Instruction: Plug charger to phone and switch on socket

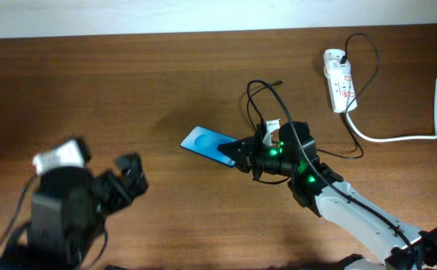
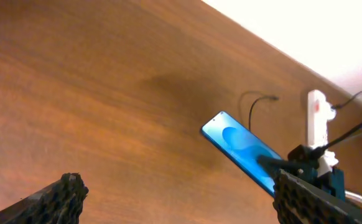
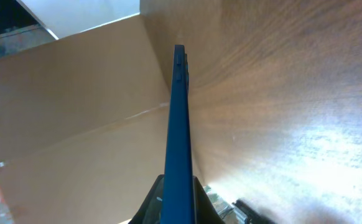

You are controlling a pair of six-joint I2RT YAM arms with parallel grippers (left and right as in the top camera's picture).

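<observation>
- The right gripper (image 1: 237, 155) is clenched on one short end of the phone (image 1: 206, 145) near the middle of the tabletop. The wrist view shows the phone edge-on, pinched across its thin body. With so little of it held, a jolt could let it pivot or slip out.
- The phone looks tilted. Whether its free end rests on the wood cannot be told. If it hangs unsupported, pushing a plug into it could lever it loose.
- The left gripper (image 1: 128, 174) hangs spread and empty toward the near left corner, well apart from the charger (image 1: 257, 96).
- The plug tip (image 1: 280, 82) lies between the phone and the far edge, and the cable loops close by the right wrist. Moving that arm could snag the loop and flick the tip out of reach.
- The charger runs on to the socket (image 1: 339, 81) near the far right corner. A hard tug could drag the light strip or unseat its black plug.
- Grabbing the thick white cord (image 1: 399, 137) by mistake is another risk.
- The port end may be the clamped one, which I cannot tell.
</observation>
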